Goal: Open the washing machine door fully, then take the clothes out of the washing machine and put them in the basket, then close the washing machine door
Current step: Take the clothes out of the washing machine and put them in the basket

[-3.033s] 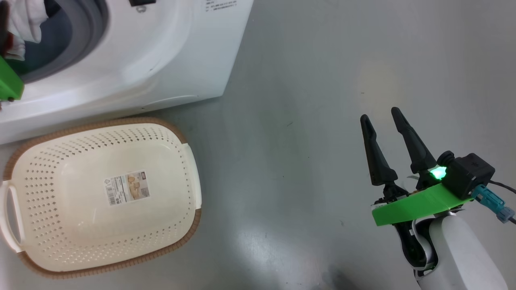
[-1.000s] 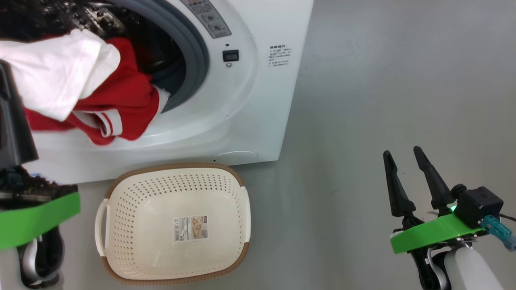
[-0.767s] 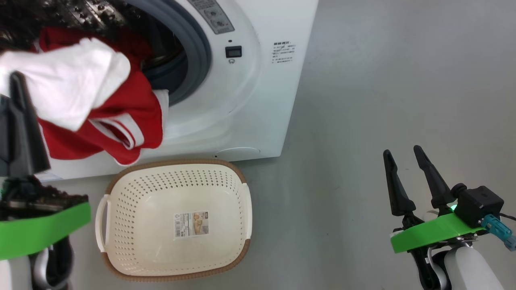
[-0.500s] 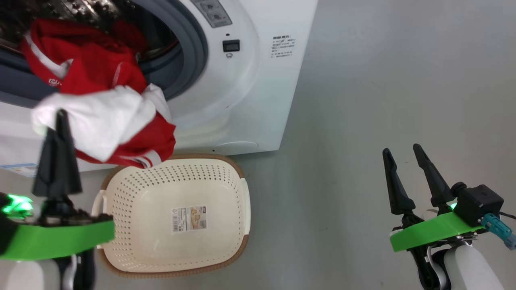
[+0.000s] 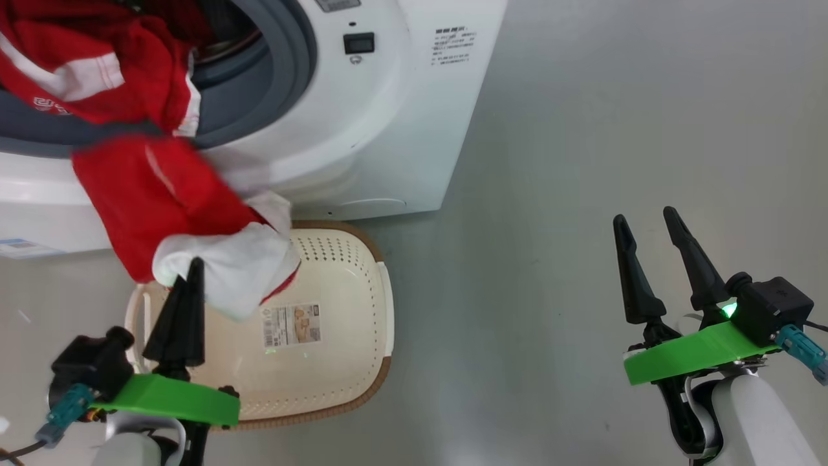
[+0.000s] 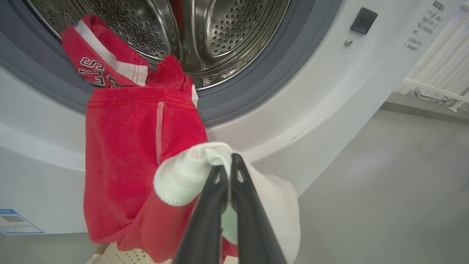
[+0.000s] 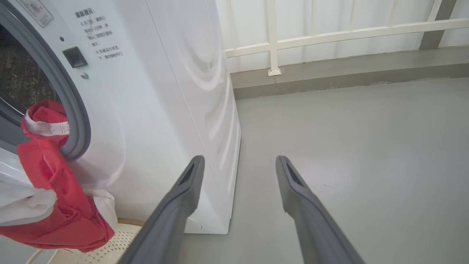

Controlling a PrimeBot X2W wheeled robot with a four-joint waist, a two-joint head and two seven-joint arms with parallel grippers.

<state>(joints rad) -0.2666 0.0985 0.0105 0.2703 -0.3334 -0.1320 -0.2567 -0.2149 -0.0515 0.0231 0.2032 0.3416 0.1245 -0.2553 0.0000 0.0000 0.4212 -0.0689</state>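
The washing machine stands with its drum open; its door is out of view. A red jersey of the clothes trails from the grey gasket down the machine's front. My left gripper is shut on a white cloth tangled with that jersey, hanging over the far-left part of the cream basket. In the left wrist view the left gripper pinches the white cloth before the red jersey. My right gripper stands open over bare floor, far right of the basket, holding nothing.
Grey floor stretches right of the machine and the basket. A blue label sticker sits low on the machine's front. Beyond the machine, a white railing and a raised kerb run along the wall.
My left gripper has drawn the white cloth and the red jersey out of the drum and down over the basket. The head camera has shifted. The right gripper stays open and still.
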